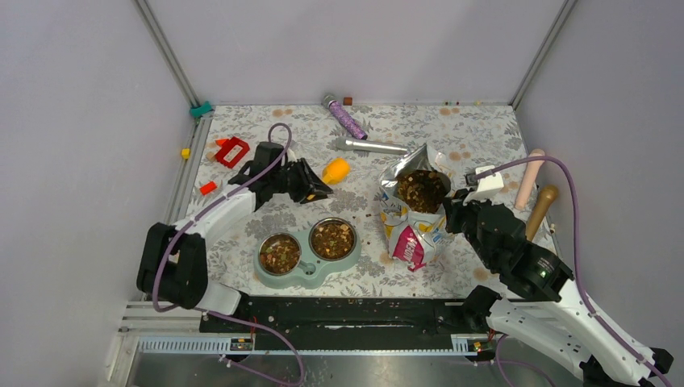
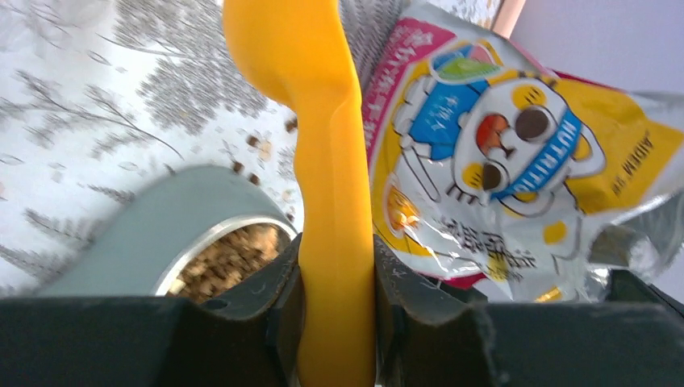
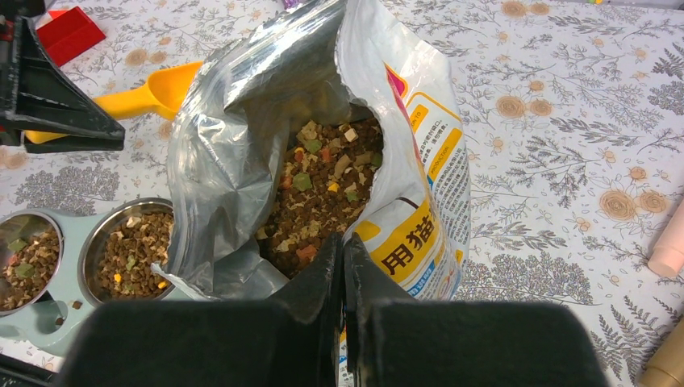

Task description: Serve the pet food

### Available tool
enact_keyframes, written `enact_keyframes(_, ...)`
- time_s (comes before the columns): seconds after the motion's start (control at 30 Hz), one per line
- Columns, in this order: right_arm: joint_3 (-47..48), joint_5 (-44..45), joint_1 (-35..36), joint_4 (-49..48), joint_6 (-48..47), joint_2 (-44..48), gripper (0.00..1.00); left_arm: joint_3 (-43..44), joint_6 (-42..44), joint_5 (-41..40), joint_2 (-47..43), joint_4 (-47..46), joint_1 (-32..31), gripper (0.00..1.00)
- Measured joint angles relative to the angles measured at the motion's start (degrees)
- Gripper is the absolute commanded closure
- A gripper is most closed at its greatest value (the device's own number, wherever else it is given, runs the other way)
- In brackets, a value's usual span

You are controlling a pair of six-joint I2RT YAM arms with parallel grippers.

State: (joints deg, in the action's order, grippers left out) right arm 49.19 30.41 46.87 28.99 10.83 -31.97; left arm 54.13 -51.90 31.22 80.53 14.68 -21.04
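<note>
**Bag pinned open, scoop held between bag and bowls**

The right tool [image 3: 343, 278] is pinched narrow on the near rim of the foil bag [image 3: 419, 185], with a sliver of printed foil showing between its fingers. That grip seems meant to hold the bag upright with its mouth gaping. The pet food [image 3: 323, 193] inside is then exposed from above and does not spill onto the floral worktop [image 1: 484, 129].

The left tool [image 2: 335, 282] is clamped on the handle of the orange scoop [image 2: 323, 121], its fingers pressed against both sides. The scoop hangs above the worktop, near the bag's mouth and on the far side of the pale green double feeder [image 1: 310, 272]. Gripping it by the handle leaves the whole cup free to dip into the kibble. Whether the scoop carries anything cannot be told from these views.

The kibble lies in three places: the bulk is in the bag, and there is a layer in each of the feeder's two steel bowls [image 2: 202, 239]. A few stray pellets dot the worktop between feeder and bag. Judging by the filled bowls, serving looks well along. With the bag just beside the feeder, each transfer is short.
</note>
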Motion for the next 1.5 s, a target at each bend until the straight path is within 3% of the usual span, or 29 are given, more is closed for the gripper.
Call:
enact_keyframes(0.1,0.0,-0.02,0.0,-0.02,-0.02,-0.17,1.0,-2.99,2.14,3.45,2.99,-4.7,3.78,0.8)
enact_keyframes(0.2,0.0,-0.02,0.0,-0.04,-0.02,-0.42,1.0,-3.89,5.35,6.19,4.46,-6.12,6.91,0.95)
enact_keyframes(0.33,0.0,0.0,0.0,-0.07,-0.02,-0.5,1.0,-3.21,12.72,5.7,4.83,-4.48,9.62,0.99)
enact_keyframes(0.47,0.0,0.09,0.0,-0.11,-0.04,-0.63,1.0,-1.75,19.65,1.4,4.94,-1.49,12.0,0.82)
enact_keyframes(0.63,0.0,0.09,0.0,-0.63,-0.09,-1.42,1.0,-1.25,22.93,2.4,9.86,-2.08,16.74,0.8)
enact_keyframes(0.73,0.0,0.15,0.0,-0.68,-0.11,-1.46,1.0,-0.98,23.47,3.21,14.75,-2.75,18.73,0.73)
enact_keyframes(1.13,0.0,0.46,0.0,-0.74,-0.13,-1.53,1.0,-0.31,24.74,10.51,19.71,-0.59,19.23,0.55)
enact_keyframes(1.2,0.0,0.46,0.0,-0.83,-0.13,-1.57,1.0,-0.31,25.11,10.71,19.78,-0.13,19.26,0.43)
enact_keyframes(1.27,0.0,0.46,0.0,-0.87,-0.13,-1.57,1.0,-0.31,25.53,10.75,19.82,0.37,19.26,0.21)
enact_keyframes(1.37,0.0,0.48,0.0,-0.92,-0.13,-1.57,1.0,-0.28,25.97,10.32,19.82,1.75,19.23,0.13)
enact_keyframes(1.43,0.0,0.46,0.0,-0.92,-0.13,-1.6,1.0,-0.28,25.94,9.38,19.78,2.93,19.26,0.03)
enact_keyframes(1.5,0.0,0.48,0.0,-0.94,-0.13,-1.57,1.0,-0.26,25.81,8.11,18.8,4.22,19.23,0.01)
